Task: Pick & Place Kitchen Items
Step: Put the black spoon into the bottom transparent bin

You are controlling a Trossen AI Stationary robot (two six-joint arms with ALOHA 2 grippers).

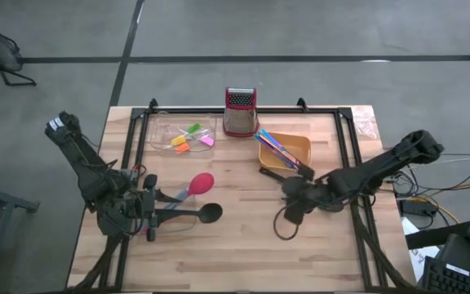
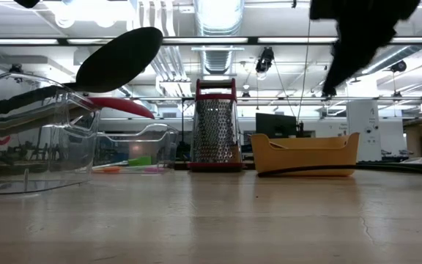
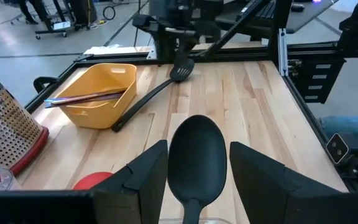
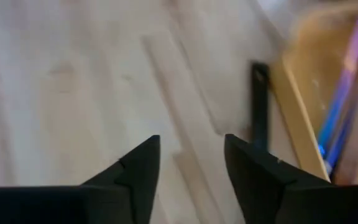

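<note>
A long black spoon [image 3: 196, 158] and a red-headed spoon [image 1: 201, 184] stick up and out over the rim of a clear container [image 2: 39, 139] at the near left. My left gripper [image 3: 197, 177] is open, its fingers on either side of the black spoon's handle. A black slotted spoon [image 3: 148, 96] lies on the table, its handle end against the orange bowl [image 1: 294, 151], which holds thin blue and purple sticks [image 1: 276, 147]. My right gripper [image 4: 191, 155] hangs open over the table beside that spoon's handle [image 4: 260, 106] and touches nothing. The black spoon's head lies beyond my left gripper's fingers. The handle [image 3: 194, 211] runs back between the fingers and out of the picture, so I cannot tell whether the gripper touches it.
A red-topped metal grater [image 1: 240, 110] stands at the far middle. Left of it, a clear tray [image 1: 182, 135] holds small coloured blocks. A black frame rail [image 1: 353, 163] runs along the table's right side. Bare wood lies between the two arms and along the near edge.
</note>
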